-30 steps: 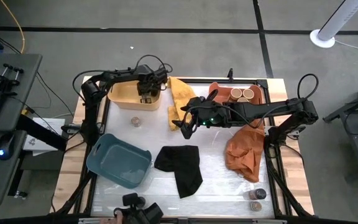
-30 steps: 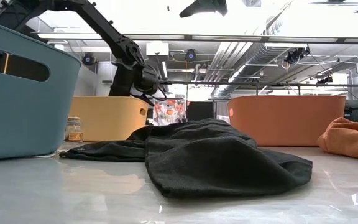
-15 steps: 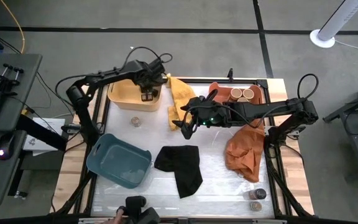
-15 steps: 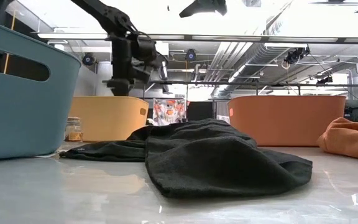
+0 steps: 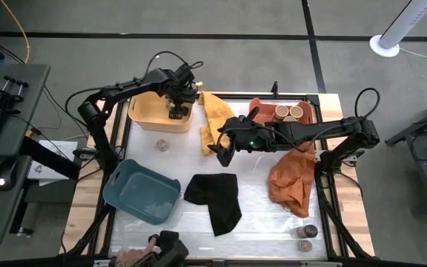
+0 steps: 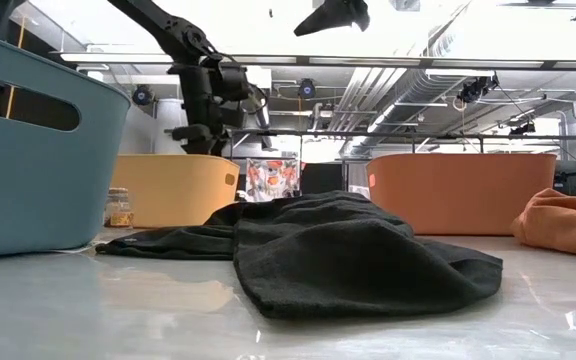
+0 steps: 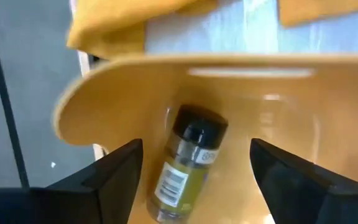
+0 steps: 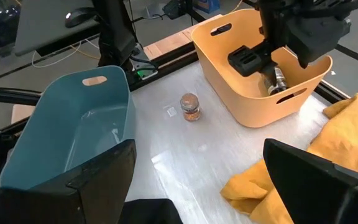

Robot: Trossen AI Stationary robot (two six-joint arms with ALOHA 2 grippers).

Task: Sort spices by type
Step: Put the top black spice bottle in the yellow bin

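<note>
High view shows the left end effector [image 5: 176, 113] over the yellow tray [image 5: 145, 113] at the table's far left corner, fingers spread wide and gripping nothing; a black-lidded jar [image 7: 185, 165] lies on its side on the tray floor directly beneath, apparently about to be grasped. The right end effector [image 5: 224, 153] hangs mid-table beside the yellow cloth [image 5: 213, 113], fingers apart and empty. Three tan-lidded jars [image 5: 288, 112] stand in the coral tray [image 5: 262, 107]; one jar [image 5: 162, 144] stands loose just in front of the yellow tray, and two more [image 5: 307, 237] sit at the near right corner. Judgement: the grasp is still to come, so the left arm should go down, keeping clear of the tray wall, before closing on the black-lidded jar. Table [image 5: 258, 193] surface is pale and glossy, also carrying a blue tray [image 5: 117, 189], black cloth [image 5: 215, 196] and rust cloth [image 5: 291, 182]. Low view shows a workshop ceiling with ducting and lights behind.
</note>
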